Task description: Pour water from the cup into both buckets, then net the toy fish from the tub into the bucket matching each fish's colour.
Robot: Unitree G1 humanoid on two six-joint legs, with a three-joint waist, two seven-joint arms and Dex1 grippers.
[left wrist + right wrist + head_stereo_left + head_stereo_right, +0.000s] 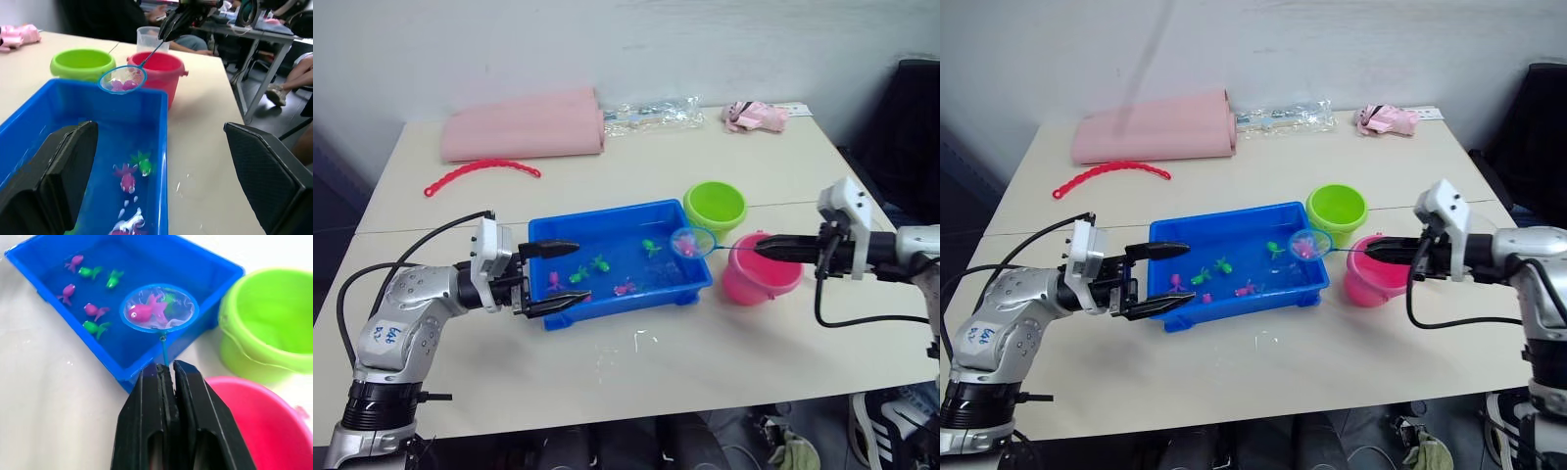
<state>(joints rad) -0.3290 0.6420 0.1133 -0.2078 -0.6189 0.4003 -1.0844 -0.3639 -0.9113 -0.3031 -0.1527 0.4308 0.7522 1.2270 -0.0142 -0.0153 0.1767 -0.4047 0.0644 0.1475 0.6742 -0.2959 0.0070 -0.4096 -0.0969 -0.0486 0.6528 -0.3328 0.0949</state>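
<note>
The blue tub (607, 217) sits mid-table with several green and magenta fish (600, 263) in it. My right gripper (763, 248) is shut on the net's thin handle, above the pink bucket (762, 281). The net hoop (159, 307) hangs over the tub's right end and carries a pink fish (145, 311). Just behind the tub's right corner stands the lime green bucket (715, 206). My left gripper (556, 277) is open, its fingers reaching over the tub's left end wall. The clear cup (152, 39) stands behind the pink bucket in the left wrist view.
A folded pink cloth (523, 125), a red beaded chain (480, 172), a clear plastic bag (653, 115) and a small pink toy (755, 116) lie at the table's far side. People sit beyond the table (215, 112) in the left wrist view.
</note>
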